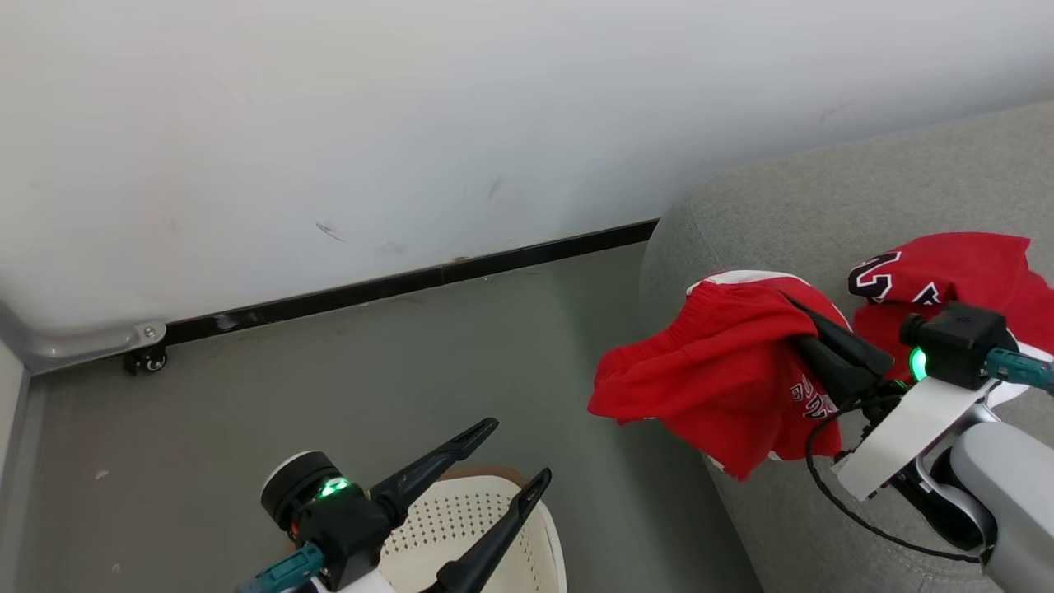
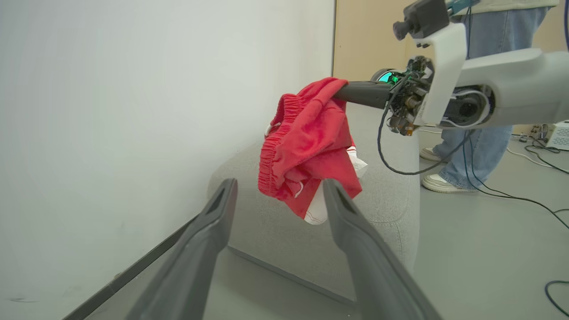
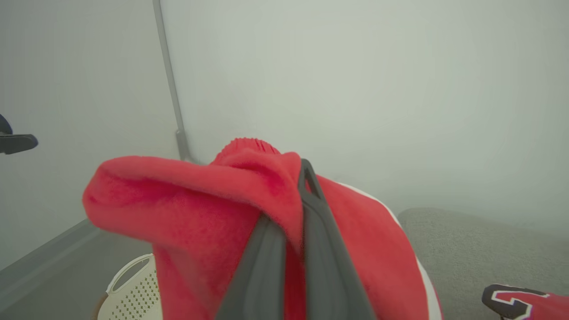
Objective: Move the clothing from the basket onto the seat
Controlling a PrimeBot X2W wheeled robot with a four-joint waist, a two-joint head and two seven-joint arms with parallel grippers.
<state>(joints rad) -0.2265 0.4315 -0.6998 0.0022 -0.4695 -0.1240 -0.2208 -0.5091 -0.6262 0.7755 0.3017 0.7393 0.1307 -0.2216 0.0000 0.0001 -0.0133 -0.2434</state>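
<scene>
The right pincer [image 1: 811, 329] is clamped on the red shorts [image 1: 716, 371], which drape over both fingers and hang below them. Under the pincer lies the rounded edge of the sofa [image 1: 865, 189]; part of the cloth hangs past that edge, over the floor [image 1: 494, 346]. Recommended: carry the load inward, toward the jersey [image 1: 955, 272] on the sofa to the pincer's right, then release low. The wall [image 1: 412, 123] ahead limits reach. The left pincer [image 1: 520, 449], fingers apart, hovers well clear to the left, above the basket [image 1: 461, 515].

1. Left gripper [image 1: 519, 450], lower left of the head view: fingers spread wide, pointing up and right, holding nothing.
2. Right gripper [image 1: 811, 323], at the right: fingers pressed together on the red shorts [image 1: 716, 371], with the pale forearm [image 1: 1009, 486] at the lower right.
</scene>
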